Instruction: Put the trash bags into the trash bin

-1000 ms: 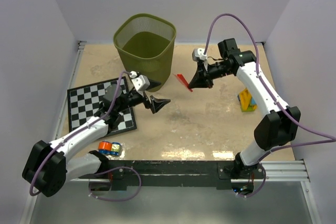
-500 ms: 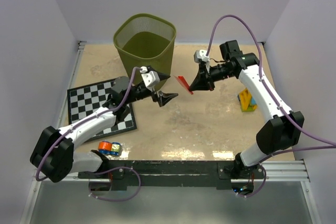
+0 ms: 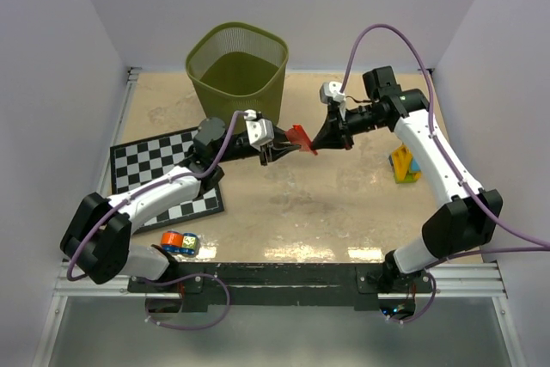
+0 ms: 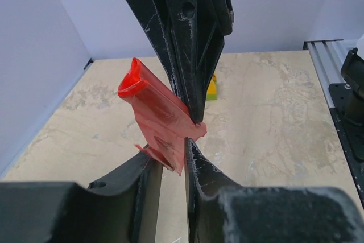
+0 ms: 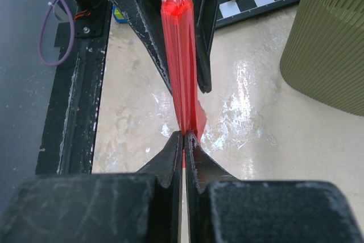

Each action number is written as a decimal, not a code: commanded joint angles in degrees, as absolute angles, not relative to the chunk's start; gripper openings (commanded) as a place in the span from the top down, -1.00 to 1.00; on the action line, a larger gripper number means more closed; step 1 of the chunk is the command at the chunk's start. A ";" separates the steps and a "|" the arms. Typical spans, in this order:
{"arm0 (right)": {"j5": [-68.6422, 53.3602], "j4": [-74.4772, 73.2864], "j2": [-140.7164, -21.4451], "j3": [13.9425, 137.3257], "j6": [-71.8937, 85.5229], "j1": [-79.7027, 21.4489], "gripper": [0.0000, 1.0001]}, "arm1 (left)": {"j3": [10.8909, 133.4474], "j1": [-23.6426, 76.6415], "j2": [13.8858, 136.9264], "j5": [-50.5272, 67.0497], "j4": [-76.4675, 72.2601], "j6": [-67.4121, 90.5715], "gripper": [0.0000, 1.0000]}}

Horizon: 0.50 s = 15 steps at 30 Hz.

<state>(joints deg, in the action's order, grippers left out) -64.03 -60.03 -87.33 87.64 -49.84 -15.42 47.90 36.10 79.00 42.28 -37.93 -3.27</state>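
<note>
**Handover in progress: left gripper closes onto the suspended trash bag**

**Change.** Over the last second the left gripper (image 3: pixel 280 151) has travelled from the edge of the chessboard (image 3: pixel 146 169) toward the centre of the top view. It now meets the right gripper (image 3: pixel 325 137) nose to nose. Its fingers, previously spread wide, have narrowed around the near end of the trash bag (image 3: pixel 301 137). The left wrist view shows the film between them with a slim gap left on one side, so a firm clamp cannot be confirmed. The right gripper's fingers are pinched tight on the bag's other end.

**Meaning for the task.** The bag appears to be passing to a two-point hold or a transfer. Insertion is not yet done.

**Location.** The bag hangs above the table at centre frame in the top view. It is just right of and below the trash bin (image 3: pixel 232 96), close to its wall but outside it.

**Appearance.**
- Thin, translucent red film.
- Folded lengthwise into a narrow pleated strip.
- Creases run its full length.
- The free end is bunched and slightly flared.
- The lower edge is ragged and crinkled.
</note>
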 commanded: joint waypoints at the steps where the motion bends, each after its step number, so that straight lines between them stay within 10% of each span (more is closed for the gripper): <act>1: -64.25 -58.71 -85.25 86.84 -48.34 -15.29 1.00 | 49.57 36.65 78.84 44.65 -40.08 -5.19 0.52; 5: -63.64 -57.31 -85.52 85.78 -46.42 -15.29 1.00 | 49.57 36.83 78.49 41.76 -39.73 -5.19 0.90; 12: -56.17 -41.51 -81.13 81.75 -27.63 -6.96 -0.97 | 56.59 36.83 77.44 44.63 -12.45 -13.68 1.00; 15: -54.50 -36.14 -79.37 79.55 -23.66 -5.01 -0.97 | 59.23 36.83 75.68 47.54 -2.14 -20.02 1.00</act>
